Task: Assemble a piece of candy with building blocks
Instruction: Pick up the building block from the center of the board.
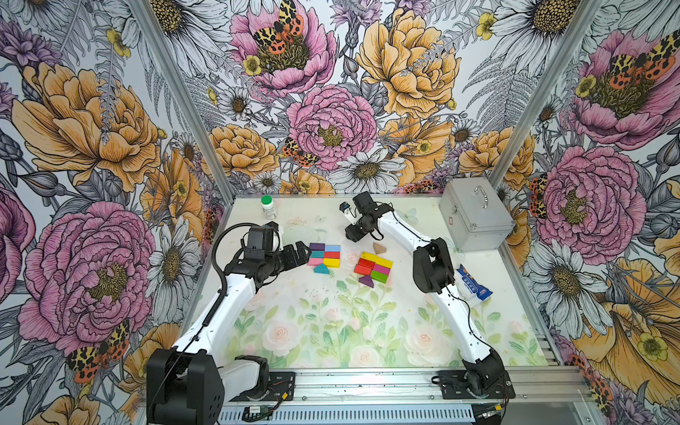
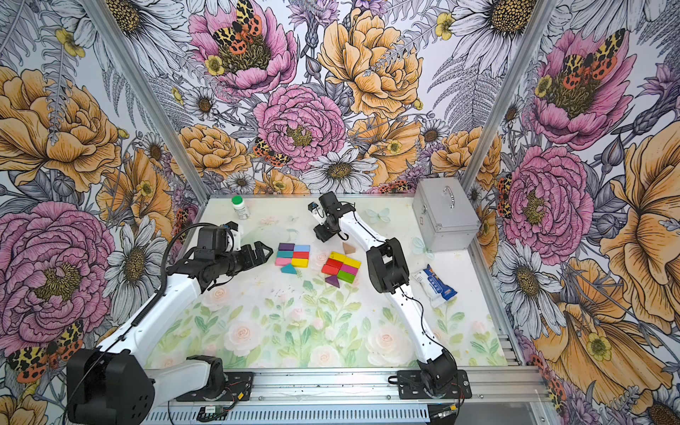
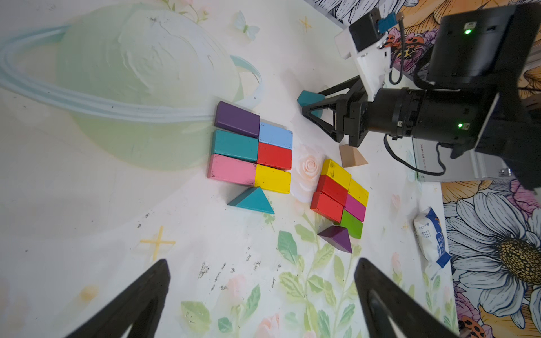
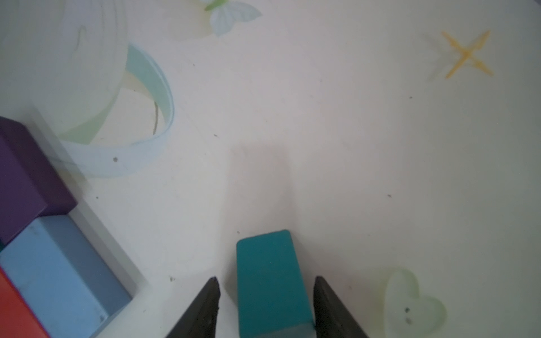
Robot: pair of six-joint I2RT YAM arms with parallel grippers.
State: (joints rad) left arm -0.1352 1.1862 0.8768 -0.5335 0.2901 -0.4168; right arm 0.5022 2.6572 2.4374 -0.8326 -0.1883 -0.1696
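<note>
The right gripper [image 4: 265, 282] is bracketing a teal piece [image 4: 268, 257] low in the middle of the right wrist view. One finger is touching its side and the other is standing just apart, so I cannot tell whether it is truly holding. The piece is lying near the purple brick [image 4: 26, 175] and light blue brick [image 4: 58, 272] at the lower left. The left gripper [image 3: 263, 307] is hovering wide and empty at the bottom of its own view. In a top view the centre-left cluster [image 1: 324, 254] and centre-right cluster [image 1: 373, 265] are lying mid-table, slightly apart.

The likely trouble is the lopsided contact: a squeeze could be shoving the piece sideways or twisting it, and a slanted face could be letting it squirt free. Carried crooked, it could be nudging the purple brick and spoiling the tidy rows.
</note>
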